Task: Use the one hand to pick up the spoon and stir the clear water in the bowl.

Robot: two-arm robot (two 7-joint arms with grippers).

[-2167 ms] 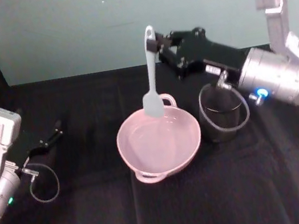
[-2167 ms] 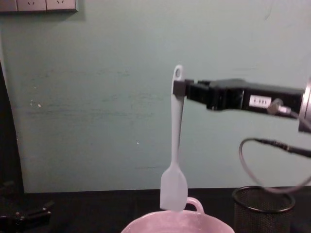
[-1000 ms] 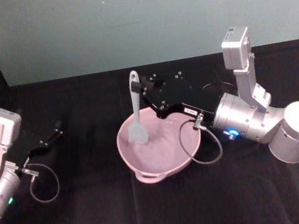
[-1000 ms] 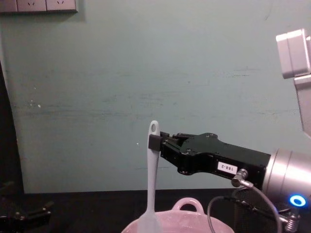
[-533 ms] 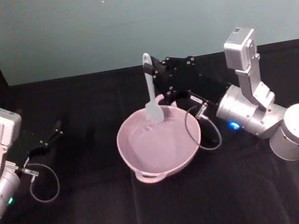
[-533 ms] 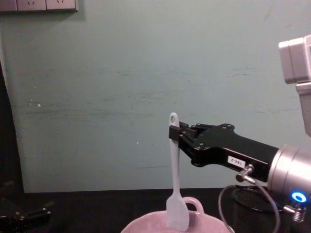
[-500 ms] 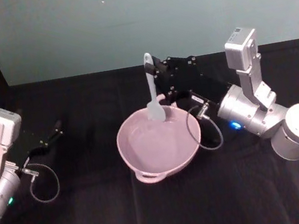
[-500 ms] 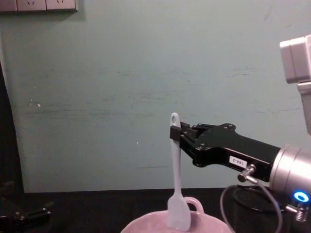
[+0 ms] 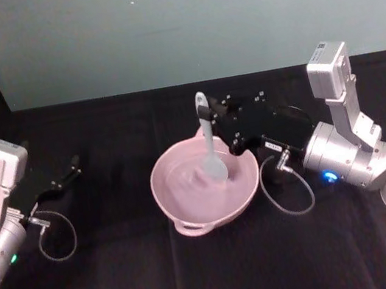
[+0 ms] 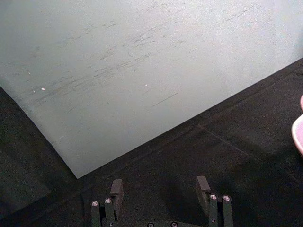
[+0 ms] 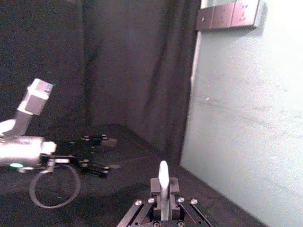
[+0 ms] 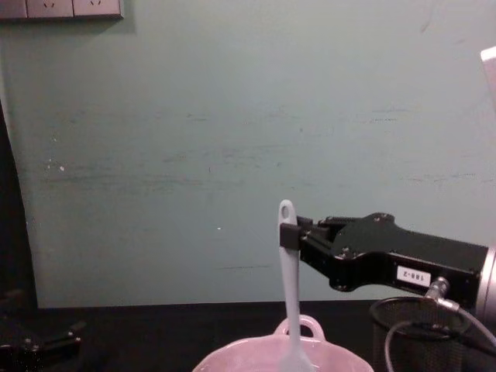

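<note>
the bowl (image 9: 158, 192) sits just below the right hand (image 9: 211, 116). the left gripper (image 9: 70, 168) lies far off to that hand's left, fingers apart. the spoon (image 9: 210, 145) hangs from the hand's tight pinch near its handle top, scoop in the water (image 9: 188, 183).

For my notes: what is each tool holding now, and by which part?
The right tool grips the spoon near its handle's top end; the left tool holds nothing.

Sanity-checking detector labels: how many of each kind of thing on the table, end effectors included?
Bowl: 1
Spoon: 1
Mesh cup: 1
End effectors: 2 (left end effector, right end effector)
Total: 5
</note>
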